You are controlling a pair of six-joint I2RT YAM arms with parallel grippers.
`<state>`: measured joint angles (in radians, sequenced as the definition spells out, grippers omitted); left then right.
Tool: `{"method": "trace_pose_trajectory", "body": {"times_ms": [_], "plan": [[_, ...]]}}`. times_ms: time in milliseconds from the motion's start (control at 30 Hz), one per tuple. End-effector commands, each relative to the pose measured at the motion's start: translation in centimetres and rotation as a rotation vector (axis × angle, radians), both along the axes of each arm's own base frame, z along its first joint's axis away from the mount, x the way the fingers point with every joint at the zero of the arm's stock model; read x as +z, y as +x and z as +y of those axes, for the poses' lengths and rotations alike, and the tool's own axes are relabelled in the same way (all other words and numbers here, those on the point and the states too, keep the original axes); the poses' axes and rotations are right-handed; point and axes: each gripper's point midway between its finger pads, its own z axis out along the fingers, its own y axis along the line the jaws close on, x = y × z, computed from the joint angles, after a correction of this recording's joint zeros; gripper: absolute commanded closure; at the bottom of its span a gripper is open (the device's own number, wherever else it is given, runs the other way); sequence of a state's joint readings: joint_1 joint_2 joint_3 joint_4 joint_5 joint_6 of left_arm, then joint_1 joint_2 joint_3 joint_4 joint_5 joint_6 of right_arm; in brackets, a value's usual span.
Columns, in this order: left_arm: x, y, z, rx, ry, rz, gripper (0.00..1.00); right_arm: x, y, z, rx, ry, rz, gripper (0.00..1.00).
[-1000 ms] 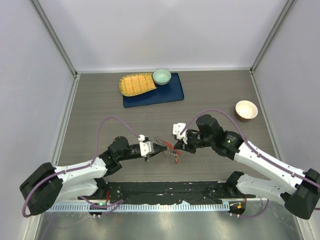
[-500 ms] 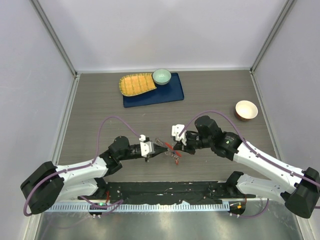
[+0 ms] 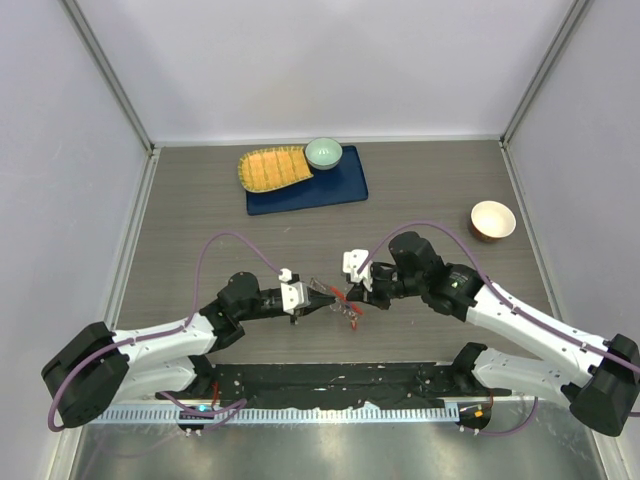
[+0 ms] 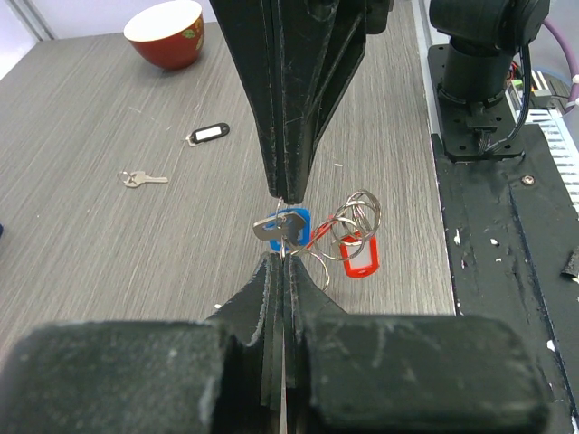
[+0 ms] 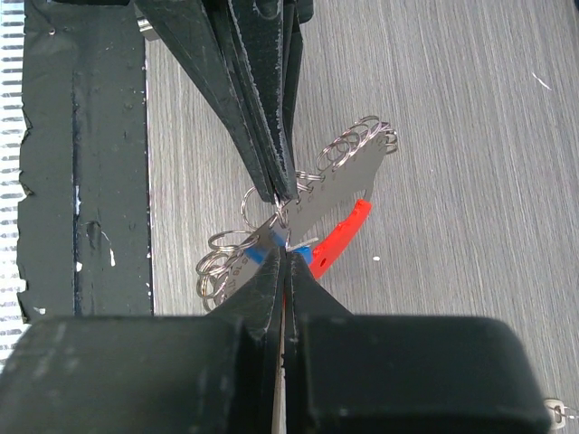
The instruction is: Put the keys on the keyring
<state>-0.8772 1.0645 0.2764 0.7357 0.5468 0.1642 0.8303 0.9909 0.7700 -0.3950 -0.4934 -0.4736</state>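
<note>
left gripper (image 4: 282, 264): pinched shut on a ring of the keyring (image 4: 357, 217) — it holds the bunch steady.
right gripper (image 4: 282, 185): pinched shut on the blue key (image 4: 291, 223), tip to tip with the left — likely to work it onto the ring.
keyring: held up off the table (image 4: 109, 235), near middle, red tag (image 4: 359, 258) hanging down.

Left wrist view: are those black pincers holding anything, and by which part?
Left gripper and right gripper pinch the keyring bunch from opposite sides, beside the blue key; whether key or ring, unclear.

Keyring (image 4: 359, 256) and key (image 4: 289, 222) between left pincer (image 3: 332, 296) and right pincer (image 3: 351, 294), tray (image 3: 345, 186) behind, bowl (image 3: 493, 220) right.
</note>
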Motion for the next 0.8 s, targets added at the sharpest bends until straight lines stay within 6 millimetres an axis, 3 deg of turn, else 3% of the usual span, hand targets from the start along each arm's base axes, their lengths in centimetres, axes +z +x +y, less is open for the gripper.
{"method": "trace_pose_trajectory", "body": {"times_ms": [0,767], "plan": [[3.84,0.28,-0.87,-0.018,-0.095,-0.077,1.00,1.04,0.01,0.92,0.039,0.036,-0.032,0.99],[4.23,-0.55,-1.31,-0.075,-0.100,-0.061,1.00,1.28,-0.28,1.07,0.049,0.031,-0.049,0.99]]}}
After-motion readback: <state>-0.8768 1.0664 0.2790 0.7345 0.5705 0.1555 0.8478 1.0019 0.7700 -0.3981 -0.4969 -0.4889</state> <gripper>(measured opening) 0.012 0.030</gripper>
